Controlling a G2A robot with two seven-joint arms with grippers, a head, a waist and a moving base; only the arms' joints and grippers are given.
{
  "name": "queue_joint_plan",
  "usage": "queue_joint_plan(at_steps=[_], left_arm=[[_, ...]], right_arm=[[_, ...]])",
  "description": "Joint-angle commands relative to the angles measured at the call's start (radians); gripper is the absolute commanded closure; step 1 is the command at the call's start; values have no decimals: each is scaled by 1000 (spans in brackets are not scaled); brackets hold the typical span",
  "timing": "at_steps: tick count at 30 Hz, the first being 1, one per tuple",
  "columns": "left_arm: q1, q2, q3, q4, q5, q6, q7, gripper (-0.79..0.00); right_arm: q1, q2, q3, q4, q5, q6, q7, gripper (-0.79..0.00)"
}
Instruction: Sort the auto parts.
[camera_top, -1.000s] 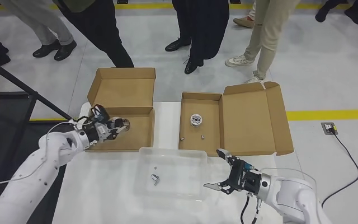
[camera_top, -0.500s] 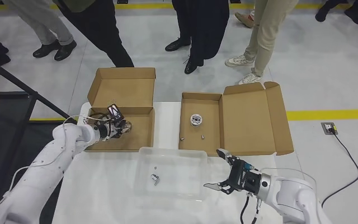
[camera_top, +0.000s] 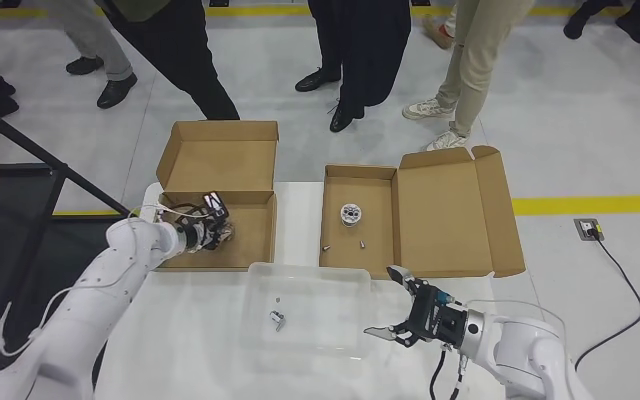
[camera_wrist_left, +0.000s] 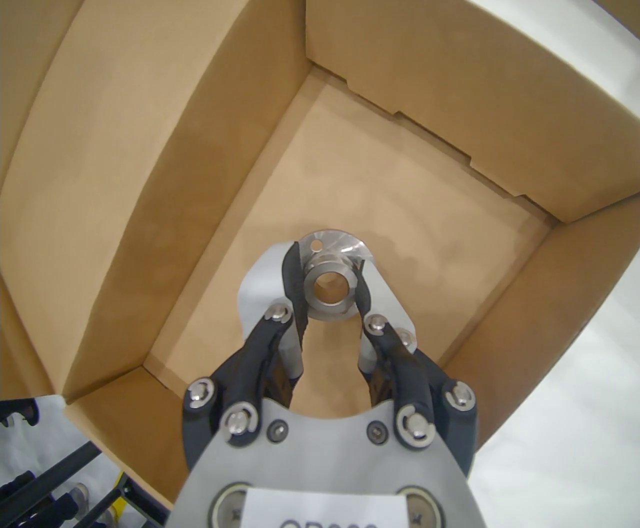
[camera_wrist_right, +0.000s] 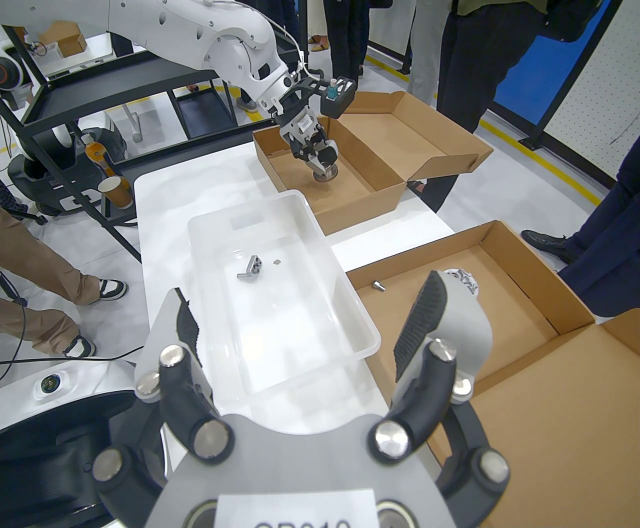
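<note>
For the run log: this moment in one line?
left gripper: shut on flanged part, in left box | right gripper: open, by tray | tray: small bracket

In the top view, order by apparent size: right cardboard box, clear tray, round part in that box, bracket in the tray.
Right cardboard box
Clear tray
Round part
Bracket, though those last two look nearly alike.

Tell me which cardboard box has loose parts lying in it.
The right-hand box: a round part and two bolts lie inside. The left box's flange is gripped.
</note>
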Motion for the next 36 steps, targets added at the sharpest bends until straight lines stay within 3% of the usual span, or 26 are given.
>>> queue_joint_plan(at_steps=[1,10,14,16,18,19,24,28,36], left_arm=[[-3,-9,0,17,4,-10,3,0],[-13,-43,-4,87,15,-37,15,0],[-17,-56,-7,110,23,-38,21,-289],[-19,-61,-10,120,26,-40,24,-369],[-22,-65,-13,129,30,-40,27,-551],[-23,-67,-14,133,33,-41,29,-594],[-30,-74,-26,151,39,-47,44,-622],[-44,-71,-44,154,39,-57,78,-600],[-64,-27,-111,71,24,-237,192,-579]], right_arm=[[0,0,0,0,0,0,0,-785],[0,0,0,0,0,0,0,-785],[0,0,0,0,0,0,0,-785],[0,0,0,0,0,0,0,-785],[0,0,0,0,0,0,0,-785],[0,0,0,0,0,0,0,-785],[0,0,0,0,0,0,0,-785],[0,0,0,0,0,0,0,-785],[0,0,0,0,0,0,0,-785]])
